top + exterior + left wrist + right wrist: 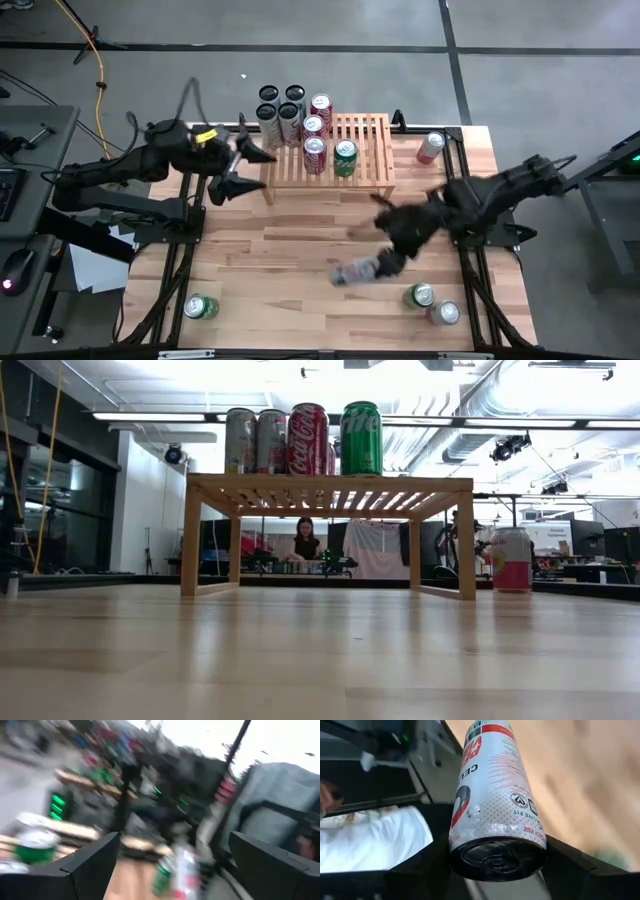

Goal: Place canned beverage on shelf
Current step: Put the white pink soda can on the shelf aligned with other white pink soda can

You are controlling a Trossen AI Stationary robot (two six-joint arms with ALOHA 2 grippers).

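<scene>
Right gripper [385, 266] is seen over the desk's [290, 250] near half, clamped on a white can [492, 795] that is carried tilted, clear of the wood. Left gripper [243, 168] is held wide beside the shelf's [370, 150] left end. Eight cans are stood on the shelf, a green can [345, 156] among them. A pink can [430, 147] is seen just right of the shelf.
</scene>
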